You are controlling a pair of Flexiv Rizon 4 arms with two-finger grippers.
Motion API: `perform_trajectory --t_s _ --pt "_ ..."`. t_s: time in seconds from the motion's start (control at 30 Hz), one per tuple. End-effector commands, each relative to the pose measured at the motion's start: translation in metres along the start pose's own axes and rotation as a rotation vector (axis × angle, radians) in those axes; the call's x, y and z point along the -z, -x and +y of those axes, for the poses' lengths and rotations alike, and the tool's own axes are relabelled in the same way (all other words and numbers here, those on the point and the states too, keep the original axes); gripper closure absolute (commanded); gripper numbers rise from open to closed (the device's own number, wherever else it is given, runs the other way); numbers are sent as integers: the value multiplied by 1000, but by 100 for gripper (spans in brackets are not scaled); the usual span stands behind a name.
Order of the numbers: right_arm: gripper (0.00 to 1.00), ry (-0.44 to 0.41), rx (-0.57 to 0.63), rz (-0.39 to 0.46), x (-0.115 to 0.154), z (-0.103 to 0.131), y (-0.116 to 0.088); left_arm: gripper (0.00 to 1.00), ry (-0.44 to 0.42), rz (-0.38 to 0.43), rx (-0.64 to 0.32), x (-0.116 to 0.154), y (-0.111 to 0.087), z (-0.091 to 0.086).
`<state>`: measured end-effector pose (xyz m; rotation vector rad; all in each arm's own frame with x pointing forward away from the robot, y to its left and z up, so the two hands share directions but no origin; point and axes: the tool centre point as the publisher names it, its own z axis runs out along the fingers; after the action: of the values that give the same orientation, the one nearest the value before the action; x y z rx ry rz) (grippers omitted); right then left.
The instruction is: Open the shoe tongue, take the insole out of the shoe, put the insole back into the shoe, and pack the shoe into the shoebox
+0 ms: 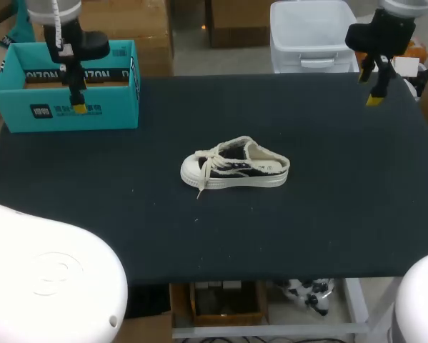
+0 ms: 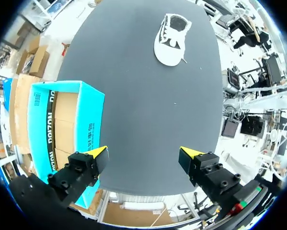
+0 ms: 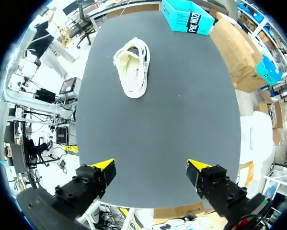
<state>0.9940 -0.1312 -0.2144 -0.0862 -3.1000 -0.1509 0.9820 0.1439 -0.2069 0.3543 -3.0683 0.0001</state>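
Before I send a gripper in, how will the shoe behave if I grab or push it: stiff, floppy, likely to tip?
The shoe sits flat on its wide sole, so it will probably slide rather than tip. Its canvas-looking upper likely gives under a grip, while the sole feels firmer. The loose laces may drag or snag.

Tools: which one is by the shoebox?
The left tool, at the edge of the teal shoebox; the right tool hangs at the opposite far corner of the table.

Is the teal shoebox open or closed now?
Open: the shoebox has no lid on it, and its brown inside shows from above. The shoe lies outside it, on the table.
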Motion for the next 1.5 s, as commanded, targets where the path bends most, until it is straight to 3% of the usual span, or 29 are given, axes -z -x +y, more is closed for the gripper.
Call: perform_trajectory --t_s 0.03,0.33,0.47,0.57,1.0,1.07,1.13,1.17,1.23,1.3,1.5 --pt "0 83 -3 -15 -16 3 -9 0 6 1 108 -4 -8 -7" --pt "0 234 -40 -77 -43 41 -32 0 -52 -12 405 -10 -33 -26" --pt "0 292 -97 -73 -50 55 -41 0 -60 41 537 -16 -40 -35" --pt "0 303 -131 -54 -52 58 -43 0 -2 26 562 -22 -44 -40" --pt "0 303 -131 -54 -52 58 -43 0 -2 26 562 -22 -44 -40" --pt "0 322 -151 -49 -53 62 -40 0 1 9 701 -20 -53 -50" --pt "0 309 -172 -7 -63 74 -38 0 21 51 802 -22 -64 -56" --pt "0 303 -174 7 -68 79 -39 0 18 31 840 -24 -68 -58" --pt "0 311 -195 30 -78 87 -41 0 6 78 922 -26 -75 -62" --pt "0 335 -196 32 -86 94 -44 0 -19 50 1004 -29 -82 -66" --pt "0 404 -251 2 -105 119 -56 0 -60 27 1161 -35 -95 -80"
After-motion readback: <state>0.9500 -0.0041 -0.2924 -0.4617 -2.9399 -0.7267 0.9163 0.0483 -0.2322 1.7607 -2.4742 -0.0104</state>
